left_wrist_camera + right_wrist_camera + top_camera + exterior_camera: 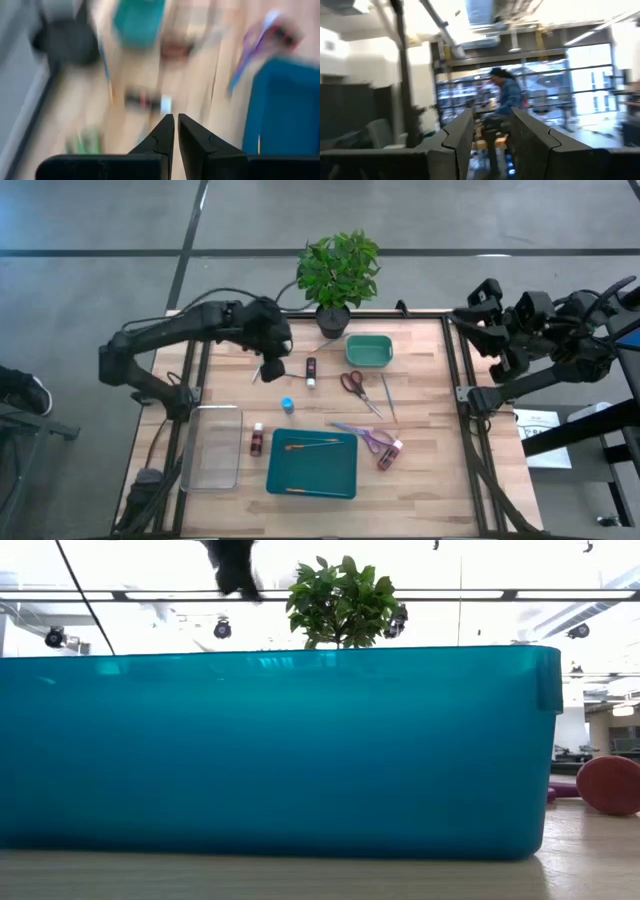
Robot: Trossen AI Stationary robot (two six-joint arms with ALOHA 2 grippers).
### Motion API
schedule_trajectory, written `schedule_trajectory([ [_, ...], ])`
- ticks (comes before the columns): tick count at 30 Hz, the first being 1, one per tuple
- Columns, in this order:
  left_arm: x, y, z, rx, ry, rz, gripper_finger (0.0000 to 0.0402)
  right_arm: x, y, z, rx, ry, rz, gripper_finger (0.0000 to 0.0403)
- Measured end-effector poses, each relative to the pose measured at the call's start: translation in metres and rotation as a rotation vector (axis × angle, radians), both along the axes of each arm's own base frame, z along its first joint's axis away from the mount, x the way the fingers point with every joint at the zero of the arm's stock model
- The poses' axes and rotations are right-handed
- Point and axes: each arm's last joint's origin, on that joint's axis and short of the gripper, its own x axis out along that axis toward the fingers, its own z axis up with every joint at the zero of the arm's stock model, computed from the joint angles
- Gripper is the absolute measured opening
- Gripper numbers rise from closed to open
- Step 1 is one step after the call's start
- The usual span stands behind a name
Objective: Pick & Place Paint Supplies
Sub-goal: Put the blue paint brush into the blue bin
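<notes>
Your left hand [268,368] hangs over table [420,430] at 10 o'clock, fingers nearly closed, holding nothing. Black bottle [311,371] lies just beside it. Blue bottle [287,406] near middle, dark red bottle [257,441] at 8 o'clock beside blue tray [311,480]. Orange brushes [312,444] lie in tray.

Risk: closed fingers may bump black bottle, roll it away.

Right hand [490,131] waits off table at 2 o'clock, open, empty.

Left wrist view smeared. Low view blocked by tray wall.
</notes>
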Motion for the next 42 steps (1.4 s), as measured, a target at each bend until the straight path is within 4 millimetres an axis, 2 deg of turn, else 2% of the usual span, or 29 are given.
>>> schedule_trajectory([
  [4,-0.005,-0.001,-0.043,-0.098,0.150,0.105,0.0034,0.005,-0.002,0.000,0.028,-0.001,-0.093,0.0128],
  [8,-0.004,0.007,-0.083,-0.062,0.055,0.177,0.0034,0.013,-0.002,0.000,0.045,-0.003,-0.140,0.0128],
  [13,-0.005,0.021,-0.120,0.049,-0.128,0.223,0.0034,0.016,-0.001,0.003,0.093,-0.041,-0.123,0.0128],
  [20,-0.019,0.021,-0.169,0.235,-0.283,0.210,0.0034,0.020,-0.001,0.009,0.161,-0.114,-0.096,0.0128],
  [25,-0.033,0.019,-0.194,0.297,-0.380,0.229,0.0034,0.019,-0.001,0.013,0.174,-0.171,-0.093,0.0128],
  [31,-0.046,0.024,-0.212,0.300,-0.338,0.217,0.0034,0.021,-0.001,0.012,0.186,-0.165,-0.113,0.0128],
  [36,-0.036,0.026,-0.219,0.279,-0.309,0.132,0.0034,0.021,-0.001,0.012,0.188,-0.164,-0.114,0.0128],
  [42,-0.019,0.044,-0.226,0.259,-0.242,0.166,0.0036,0.022,-0.001,0.012,0.192,-0.161,-0.112,0.0128],
])
